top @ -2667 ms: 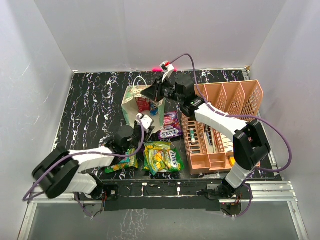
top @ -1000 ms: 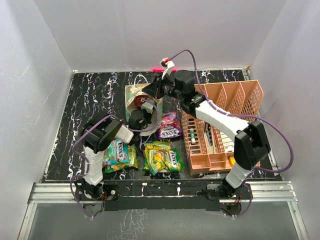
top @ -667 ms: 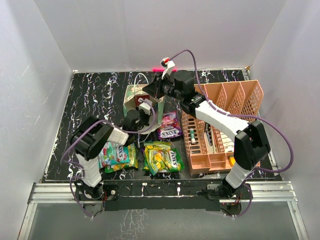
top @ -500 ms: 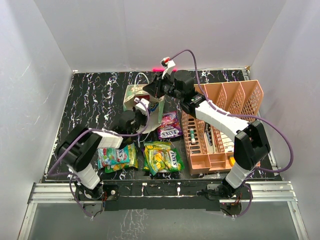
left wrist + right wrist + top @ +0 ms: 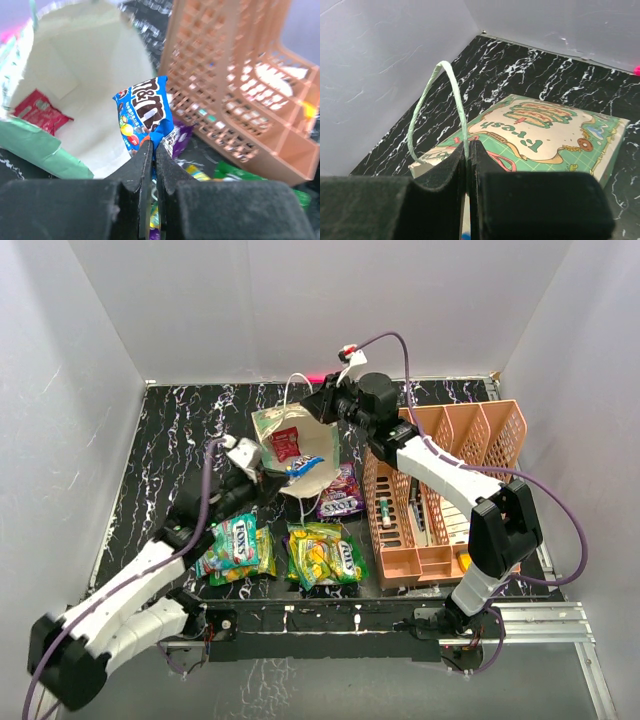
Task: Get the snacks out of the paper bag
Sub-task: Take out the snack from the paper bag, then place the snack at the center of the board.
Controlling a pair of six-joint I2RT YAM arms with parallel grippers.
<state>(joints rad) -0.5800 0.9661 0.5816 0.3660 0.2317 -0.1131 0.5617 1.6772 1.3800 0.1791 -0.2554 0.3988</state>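
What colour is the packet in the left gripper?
Blue, with brown and white lettering. The left wrist view shows the packet best, pinched by the left gripper.

Jaws pinching blue packet (image 5: 144,116) — paper bag (image 5: 85,65) behind, red packet (image 5: 40,111) inside, peach organiser (image 5: 240,85) right

Peach slotted organiser (image 5: 505,435) on right side of black marbled table (image 5: 170,440): tall compartments at far end, shallow trays at near end. Small items (image 5: 385,512) in long left tray. White walls (image 5: 300,300) on three sides. Pink object (image 5: 316,377) at far table edge.
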